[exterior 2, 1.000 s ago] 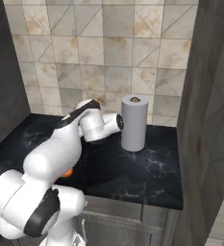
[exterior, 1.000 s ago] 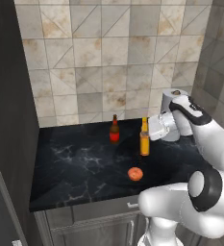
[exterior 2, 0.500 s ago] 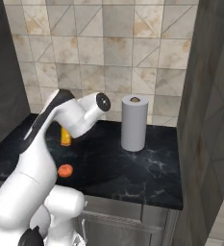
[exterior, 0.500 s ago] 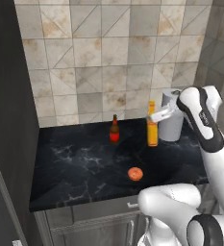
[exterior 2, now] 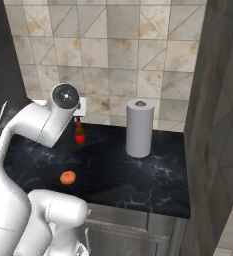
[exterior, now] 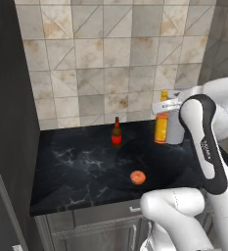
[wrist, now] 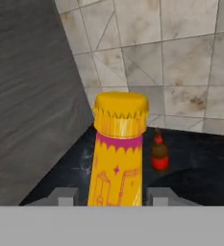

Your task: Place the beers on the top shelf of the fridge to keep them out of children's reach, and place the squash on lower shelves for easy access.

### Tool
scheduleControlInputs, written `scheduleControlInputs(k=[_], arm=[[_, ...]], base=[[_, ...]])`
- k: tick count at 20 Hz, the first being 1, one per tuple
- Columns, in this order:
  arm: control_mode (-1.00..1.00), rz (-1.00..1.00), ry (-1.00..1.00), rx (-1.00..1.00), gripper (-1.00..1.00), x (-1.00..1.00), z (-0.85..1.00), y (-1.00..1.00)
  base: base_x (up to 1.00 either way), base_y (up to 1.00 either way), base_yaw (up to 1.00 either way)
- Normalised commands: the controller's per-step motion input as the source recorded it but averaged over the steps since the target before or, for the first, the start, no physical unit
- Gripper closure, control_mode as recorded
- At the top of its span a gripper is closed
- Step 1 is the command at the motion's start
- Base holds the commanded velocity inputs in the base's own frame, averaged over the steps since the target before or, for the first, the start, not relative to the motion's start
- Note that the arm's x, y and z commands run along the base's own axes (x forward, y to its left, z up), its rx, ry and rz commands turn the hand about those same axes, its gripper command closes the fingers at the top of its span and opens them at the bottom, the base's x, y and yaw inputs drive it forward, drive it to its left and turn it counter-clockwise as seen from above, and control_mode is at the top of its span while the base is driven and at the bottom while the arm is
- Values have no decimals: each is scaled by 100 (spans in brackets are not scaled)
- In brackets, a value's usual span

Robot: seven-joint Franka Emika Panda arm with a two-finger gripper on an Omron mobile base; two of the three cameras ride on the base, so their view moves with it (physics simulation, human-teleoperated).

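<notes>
Above the black marble counter [exterior: 86, 166], the two-finger gripper [exterior: 163, 105] clamps the amber-yellow glass beer bottle [exterior: 161, 122] below its cap, so carry it upright and slowly, clear of the dark brown red-labelled bottle [exterior: 116, 133], toward the fridge's top shelf.

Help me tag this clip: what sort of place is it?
A kitchen, most likely: a dark marble counter against a tiled wall, a paper towel roll, and beer bottles beside a squash.

You see one bottle [exterior: 116, 133] standing on the worktop [exterior: 76, 176] behind the squash [exterior: 137, 177], another bottle [exterior: 161, 120] raised to its right.
</notes>
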Motion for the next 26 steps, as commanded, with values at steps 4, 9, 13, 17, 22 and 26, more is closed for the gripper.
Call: scheduleControlInputs(k=[4,9,13,17,22,26], arm=[[-100,-30,0,-6,100,-49,63,0],[-100,-25,0,-4,100,-53,67,0],[100,-17,0,-3,100,-51,52,0],[100,0,0,0,100,0,0,0],[100,0,0,0,100,0,0,0],[100,0,0,0,100,0,0,0]], base=[[0,0,0],[0,0,0],[-21,0,-5],[-98,-9,-5],[-100,-6,17],[-97,4,46]])
